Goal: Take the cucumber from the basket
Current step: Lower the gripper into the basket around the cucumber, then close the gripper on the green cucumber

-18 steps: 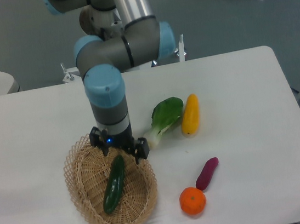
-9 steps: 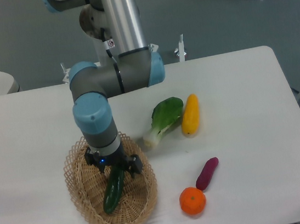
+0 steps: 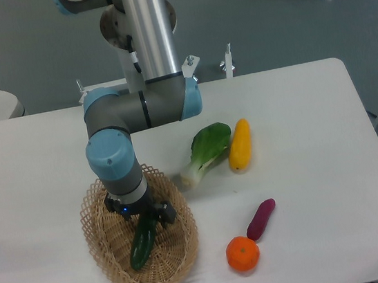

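Note:
The dark green cucumber lies lengthwise in the tan wicker basket at the front left of the table. My gripper is down inside the basket, right over the cucumber's upper end. Its jaws straddle that end and look spread apart; whether they touch the cucumber I cannot tell. The cucumber's upper part is hidden behind the gripper.
A leafy bok choy and a yellow vegetable lie right of the basket. A small purple piece and an orange lie at the front right. The white table's front edge is close to the basket.
The gripper has moved left and down from the basket's far rim into the basket, onto the cucumber's upper end. The cucumber has stayed in place.

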You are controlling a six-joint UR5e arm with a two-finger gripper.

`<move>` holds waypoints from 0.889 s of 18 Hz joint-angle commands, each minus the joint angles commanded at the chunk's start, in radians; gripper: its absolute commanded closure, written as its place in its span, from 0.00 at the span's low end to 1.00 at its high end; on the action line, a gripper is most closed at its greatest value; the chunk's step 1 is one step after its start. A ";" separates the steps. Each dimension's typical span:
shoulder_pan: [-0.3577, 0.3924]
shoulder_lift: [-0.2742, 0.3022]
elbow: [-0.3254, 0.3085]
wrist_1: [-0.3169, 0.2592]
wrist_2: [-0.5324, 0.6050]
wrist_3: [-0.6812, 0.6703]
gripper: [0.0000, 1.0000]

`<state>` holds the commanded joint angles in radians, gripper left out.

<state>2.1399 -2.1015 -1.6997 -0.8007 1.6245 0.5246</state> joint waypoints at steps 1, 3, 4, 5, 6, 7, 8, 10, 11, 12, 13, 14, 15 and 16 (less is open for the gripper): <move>0.000 -0.003 0.000 0.006 0.000 0.000 0.00; -0.003 -0.003 -0.002 0.011 0.000 0.000 0.00; -0.005 -0.005 -0.002 0.012 0.000 0.002 0.00; -0.005 -0.005 -0.002 0.012 0.002 0.002 0.00; -0.005 -0.005 0.000 0.012 0.002 0.002 0.06; -0.005 -0.005 0.002 0.012 0.000 0.003 0.22; -0.005 -0.003 0.003 0.012 0.000 0.008 0.44; -0.005 -0.003 0.003 0.014 -0.002 0.012 0.64; -0.005 -0.003 0.006 0.015 -0.002 0.014 0.67; -0.005 -0.005 0.008 0.015 -0.002 0.014 0.67; -0.005 -0.003 0.009 0.015 -0.002 0.014 0.67; -0.005 -0.003 0.011 0.015 -0.002 0.014 0.67; -0.005 -0.003 0.015 0.015 -0.002 0.015 0.67; -0.003 -0.002 0.018 0.015 -0.002 0.015 0.67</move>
<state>2.1368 -2.1031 -1.6813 -0.7854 1.6230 0.5400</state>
